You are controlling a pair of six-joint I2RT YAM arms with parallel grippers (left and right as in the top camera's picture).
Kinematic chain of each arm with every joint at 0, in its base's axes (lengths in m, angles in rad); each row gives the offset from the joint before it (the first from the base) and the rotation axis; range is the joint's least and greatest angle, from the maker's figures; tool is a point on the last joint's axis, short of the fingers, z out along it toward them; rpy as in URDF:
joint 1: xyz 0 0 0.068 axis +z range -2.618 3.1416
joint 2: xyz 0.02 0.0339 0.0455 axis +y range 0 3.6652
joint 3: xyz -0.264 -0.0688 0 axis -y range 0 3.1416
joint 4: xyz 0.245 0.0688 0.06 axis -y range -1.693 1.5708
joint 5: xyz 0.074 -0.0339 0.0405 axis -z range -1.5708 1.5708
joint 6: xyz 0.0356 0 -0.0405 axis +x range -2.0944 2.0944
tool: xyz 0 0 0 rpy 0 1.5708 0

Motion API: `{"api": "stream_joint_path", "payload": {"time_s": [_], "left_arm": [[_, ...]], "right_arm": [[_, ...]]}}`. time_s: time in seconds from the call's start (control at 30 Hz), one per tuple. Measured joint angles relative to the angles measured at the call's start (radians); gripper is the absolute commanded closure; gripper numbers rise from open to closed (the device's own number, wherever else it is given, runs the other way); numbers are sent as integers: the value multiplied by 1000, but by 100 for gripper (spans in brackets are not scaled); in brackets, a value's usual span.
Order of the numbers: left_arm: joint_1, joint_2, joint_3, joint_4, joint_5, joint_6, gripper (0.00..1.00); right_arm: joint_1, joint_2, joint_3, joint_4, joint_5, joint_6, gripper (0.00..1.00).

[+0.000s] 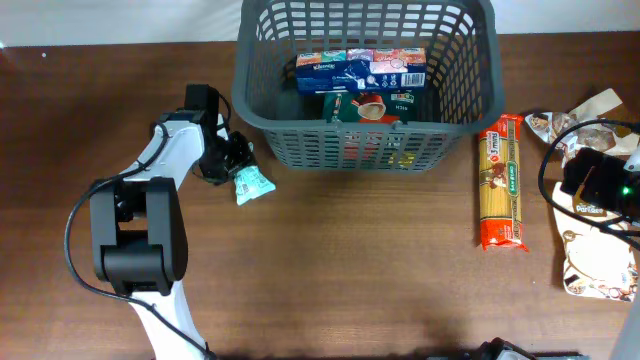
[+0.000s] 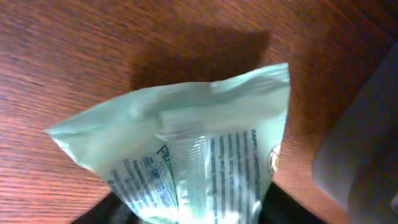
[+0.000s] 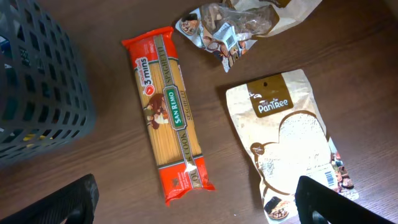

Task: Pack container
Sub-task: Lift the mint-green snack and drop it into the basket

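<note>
- Gripping a pale green packet [image 1: 251,185] by one end, the left hand [image 1: 228,160] sits at the left of the overhead frame. Its jaws are clamped on the film at the bottom edge of the left wrist view.
- That packet looks soft, light and crinkly, with slick film. The flat sealed end seems the safest hold, since a pinch on the belly would likely slide or crush the contents.
- At the bottom of the right wrist view, the right hand [image 3: 199,208] is spread wide with nothing between its fingers. It hangs over the brown surface [image 1: 350,270] at the right edge of the overhead frame.
- Loose goods lie below and around it: one red-and-yellow spaghetti packet [image 3: 169,115], one tan pouch [image 3: 292,134] with a window, and part of one crumpled beige pouch with a clear window at the top edge.
- The spaghetti lies lengthwise just beside the container's right wall, apart from it.
- Farthest off, the container [image 1: 330,148] stands at the upper centre of the overhead frame, upright and open-topped, its lower left corner just beside the held packet.
- It should handle as stiff, fairly light plastic. The thick rim gives the firmest hold, and the slotted sides could snag a finger or a packet corner.
- Counted inside: one blue-and-white box [image 1: 360,68] and one green box [image 1: 368,106]. Any further items behind the lattice are too unclear to count.
</note>
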Motion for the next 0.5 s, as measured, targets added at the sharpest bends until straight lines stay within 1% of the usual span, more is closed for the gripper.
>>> {"api": "stream_joint_path", "payload": {"time_s": [0.1,0.13,0.33,0.5], "left_arm": [[3,0,1,-3,5,-4,91],[5,0,2,-4,10,-5,93],[33,0,2,33,54,-5,93],[113,7,5,67,127,15,93]], "right_arm": [[0,0,0,0,0,1,1],[0,0,0,0,0,0,1],[0,0,0,0,0,0,1],[0,0,0,0,0,0,1]]}}
